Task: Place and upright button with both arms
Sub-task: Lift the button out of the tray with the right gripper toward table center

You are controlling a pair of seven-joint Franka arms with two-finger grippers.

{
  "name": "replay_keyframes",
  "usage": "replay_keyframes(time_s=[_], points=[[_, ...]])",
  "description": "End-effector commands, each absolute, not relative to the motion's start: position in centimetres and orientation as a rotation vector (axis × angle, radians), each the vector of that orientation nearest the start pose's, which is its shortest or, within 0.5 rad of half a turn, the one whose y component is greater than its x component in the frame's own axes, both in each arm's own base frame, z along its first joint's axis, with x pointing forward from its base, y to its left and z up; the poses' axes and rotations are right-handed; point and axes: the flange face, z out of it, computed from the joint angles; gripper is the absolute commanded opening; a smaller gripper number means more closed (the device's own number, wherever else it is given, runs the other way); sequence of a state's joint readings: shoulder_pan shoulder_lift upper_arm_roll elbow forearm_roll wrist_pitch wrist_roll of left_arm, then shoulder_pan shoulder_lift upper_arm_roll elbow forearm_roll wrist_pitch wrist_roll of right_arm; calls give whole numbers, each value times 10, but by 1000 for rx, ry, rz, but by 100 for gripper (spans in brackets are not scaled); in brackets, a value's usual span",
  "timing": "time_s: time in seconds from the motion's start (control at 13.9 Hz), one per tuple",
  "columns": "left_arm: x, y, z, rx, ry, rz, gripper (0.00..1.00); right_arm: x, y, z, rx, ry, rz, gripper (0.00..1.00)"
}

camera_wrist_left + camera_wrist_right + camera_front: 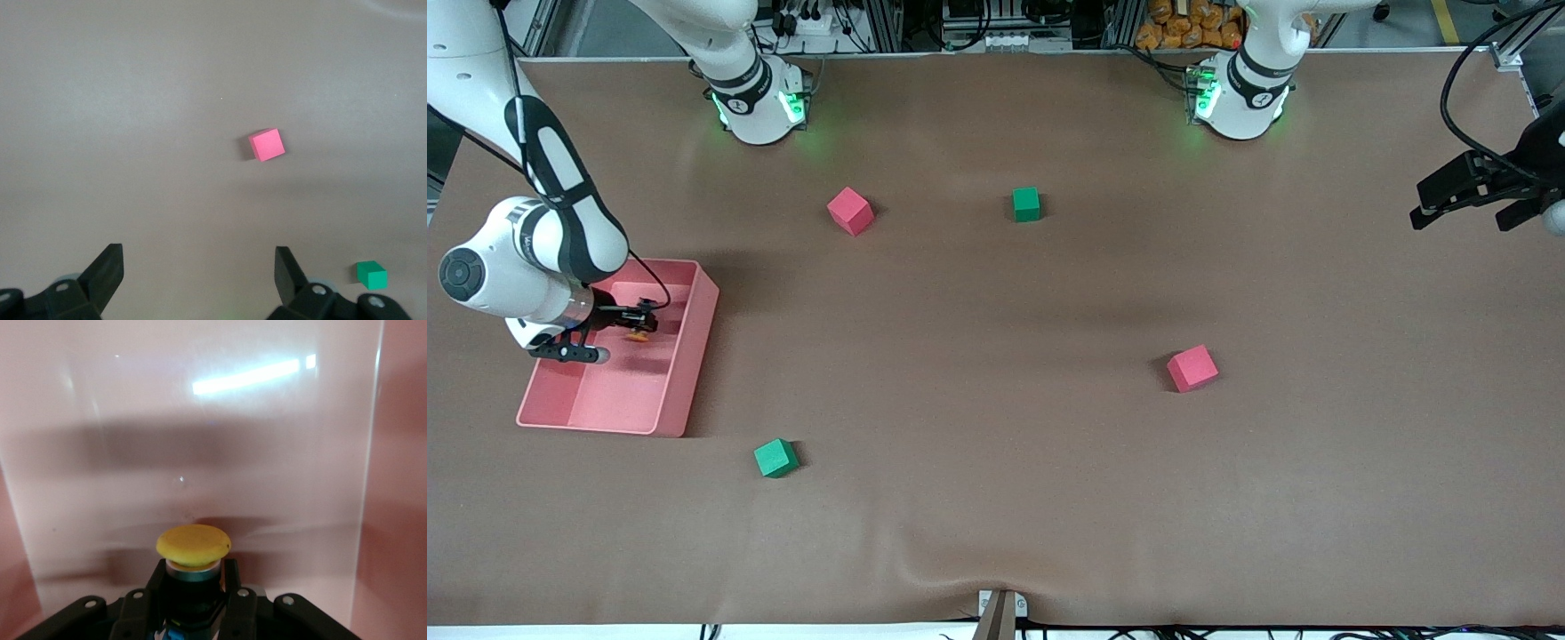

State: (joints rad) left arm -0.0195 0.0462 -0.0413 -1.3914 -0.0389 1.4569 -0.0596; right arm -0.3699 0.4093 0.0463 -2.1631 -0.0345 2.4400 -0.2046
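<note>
The button (639,334) has an orange-yellow cap (193,545) on a black body. It sits inside the pink tray (690,356), at the end toward the right arm's base. My right gripper (643,324) reaches down into the tray and is shut on the button's body. Its fingers (231,572) press on both sides just under the cap, and the cap points along the tray floor (200,440). My left gripper (1467,209) hangs open over the left arm's end of the table, with nothing between its fingers (107,267).
Two red cubes (850,210) (1192,368) and two green cubes (1026,204) (775,458) lie scattered on the brown table. The left wrist view shows a pink-red cube (267,145) and a green cube (371,275) below it.
</note>
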Motion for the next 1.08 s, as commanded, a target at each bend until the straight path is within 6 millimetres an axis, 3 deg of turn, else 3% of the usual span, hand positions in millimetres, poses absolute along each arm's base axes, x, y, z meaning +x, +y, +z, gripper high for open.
replay_keyframes(time_s=[0.0,0.22,0.43,0.79,1.01], points=[[557,-40,671,-3200,-12,-26,100,528,-176,227,-3125,13,120,0],[557,-40,670,-3198,-12,-21,100,548,-168,255,-3120,-43,144,0],[558,-40,670,-3200,-9,-23,100,578,-134,294,-3091,-136,209,0],[559,-42,668,-3200,-5,-16,100,606,-39,312,-3070,-354,201,0],[559,-44,667,-3200,3,-16,100,620,28,333,-2992,-279,123,0]])
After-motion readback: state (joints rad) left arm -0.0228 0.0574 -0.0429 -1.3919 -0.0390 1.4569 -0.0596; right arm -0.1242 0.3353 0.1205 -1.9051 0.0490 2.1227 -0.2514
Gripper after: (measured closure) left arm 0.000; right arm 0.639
